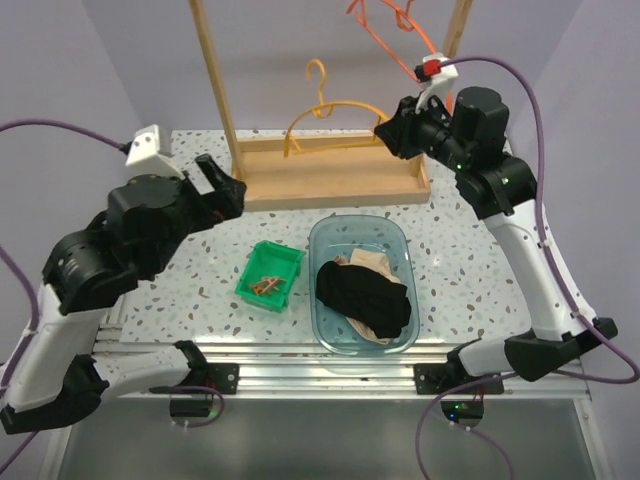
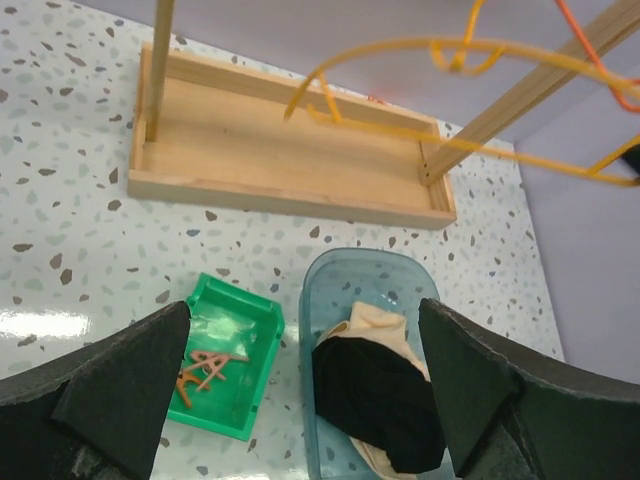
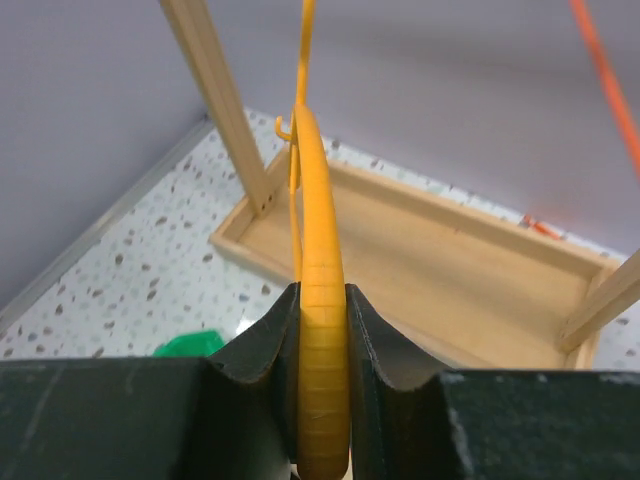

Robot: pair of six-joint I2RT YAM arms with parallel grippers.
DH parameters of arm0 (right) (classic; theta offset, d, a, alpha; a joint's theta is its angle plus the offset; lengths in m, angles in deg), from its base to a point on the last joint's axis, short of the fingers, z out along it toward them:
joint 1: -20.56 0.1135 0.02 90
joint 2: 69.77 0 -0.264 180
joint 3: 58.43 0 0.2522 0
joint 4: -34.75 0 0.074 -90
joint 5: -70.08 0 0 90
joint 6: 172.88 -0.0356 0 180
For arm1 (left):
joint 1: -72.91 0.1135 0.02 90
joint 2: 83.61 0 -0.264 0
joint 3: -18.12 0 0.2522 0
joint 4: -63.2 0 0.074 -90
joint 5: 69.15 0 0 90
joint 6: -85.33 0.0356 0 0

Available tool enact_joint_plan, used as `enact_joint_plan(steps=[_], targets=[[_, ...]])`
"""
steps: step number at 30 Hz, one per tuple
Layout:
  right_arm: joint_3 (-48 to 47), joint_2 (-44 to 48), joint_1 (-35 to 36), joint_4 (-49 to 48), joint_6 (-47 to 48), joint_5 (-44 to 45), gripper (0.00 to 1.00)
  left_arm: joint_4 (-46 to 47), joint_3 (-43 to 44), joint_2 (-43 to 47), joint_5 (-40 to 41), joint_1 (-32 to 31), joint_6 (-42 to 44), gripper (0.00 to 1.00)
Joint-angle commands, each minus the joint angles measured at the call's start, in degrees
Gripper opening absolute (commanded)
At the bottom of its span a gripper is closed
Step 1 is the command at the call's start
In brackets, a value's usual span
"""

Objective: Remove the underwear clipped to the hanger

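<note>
The black underwear (image 1: 363, 295) lies on the pale beige underwear (image 1: 372, 263) inside a clear blue tub (image 1: 395, 232); both also show in the left wrist view, black (image 2: 378, 400) over beige (image 2: 378, 322). The yellow hanger (image 1: 335, 110) is held in the air in front of the wooden rack, with no cloth on it. My right gripper (image 1: 385, 128) is shut on the hanger's right end (image 3: 322, 340). My left gripper (image 1: 222, 190) is open and empty, raised left of the tub.
A wooden rack with a tray base (image 1: 330, 180) and two posts stands at the back. A green bin (image 1: 268, 274) holds several small brown clips (image 2: 203, 372). An orange hanger (image 1: 385, 30) hangs at the top right.
</note>
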State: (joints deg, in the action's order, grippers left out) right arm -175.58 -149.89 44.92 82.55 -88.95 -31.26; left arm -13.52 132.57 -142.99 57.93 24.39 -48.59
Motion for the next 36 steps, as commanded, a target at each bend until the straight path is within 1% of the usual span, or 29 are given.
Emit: enact_joint_plan(steps=[1,3,4,7,9,10,11,14,17,22,23,25,28,30,31,32,33,35,36], targets=[[0.9,5.8,0.2,-20.7,-0.1,9.3,0.0,4.4,-3.6,-3.3,-4.3,-0.2,0.9,1.0],[1.5,5.8,0.2,-25.2,0.1,13.1,0.0,5.7,-5.8,-3.2,-4.9,-0.2,0.8,1.0],[1.8,5.8,0.1,-28.1,0.2,14.0,0.0,5.9,-7.0,-3.1,-5.0,-0.2,0.6,1.0],[3.2,5.7,0.2,-32.3,0.8,15.7,0.0,7.1,-8.4,-2.4,-5.0,-0.2,0.6,1.0],[5.6,5.8,0.2,-37.8,1.6,16.8,0.0,7.3,-9.2,-2.4,-4.8,-0.3,0.6,1.0],[6.3,5.4,0.2,-39.5,1.5,19.8,0.0,7.3,-9.3,-2.5,-4.7,-0.2,0.6,1.0],[5.5,4.6,0.2,-39.7,1.5,21.6,0.0,7.3,-9.5,-2.6,-4.9,-0.2,0.6,1.0],[1.2,0.5,0.2,-35.8,1.5,26.4,0.0,7.5,-9.6,-3.3,-5.4,-0.2,0.6,1.0],[-1.0,-2.1,0.2,-34.2,1.1,26.8,0.0,7.7,-9.5,-3.7,-5.8,-0.2,0.7,1.0],[-0.7,-4.6,0.2,-34.2,0.0,27.8,0.0,7.9,-10.0,-3.3,-5.7,-0.2,0.2,1.0],[-1.2,-5.7,0.1,-32.6,-0.2,27.7,0.0,7.8,-10.1,-3.3,-5.8,-0.2,0.0,1.0],[-0.8,-5.8,0.1,-31.1,-1.1,27.1,0.0,7.4,-10.3,-2.9,-6.0,-0.3,-0.5,1.0],[1.4,-3.6,0.2,-30.5,-2.1,25.8,0.0,7.1,-10.8,-2.4,-6.1,-0.2,-1.3,1.0],[3.4,-1.3,0.2,-28.8,-2.8,24.9,0.0,7.3,-11.2,-1.6,-6.1,-0.2,-1.4,1.0],[4.1,-0.7,0.2,-26.4,-3.2,24.4,0.0,7.6,-11.4,-1.5,-6.0,-0.2,-1.4,1.0],[4.3,0.0,0.1,-24.9,-3.3,23.8,0.12,7.8,-11.5,-1.2,-5.9,-0.2,-1.4,1.0],[4.6,0.8,0.2,-23.4,-3.9,23.1,0.21,7.9,-11.5,-1.2,-5.9,-0.2,-1.3,1.0],[6.0,3.1,0.2,-19.6,-3.9,20.9,0.38,8.3,-11.5,-1.3,-6.0,-0.2,-0.9,1.0],[6.4,4.0,0.2,-18.3,-4.2,20.6,0.59,8.6,-11.5,-1.4,-6.1,-0.2,-0.6,1.0]])
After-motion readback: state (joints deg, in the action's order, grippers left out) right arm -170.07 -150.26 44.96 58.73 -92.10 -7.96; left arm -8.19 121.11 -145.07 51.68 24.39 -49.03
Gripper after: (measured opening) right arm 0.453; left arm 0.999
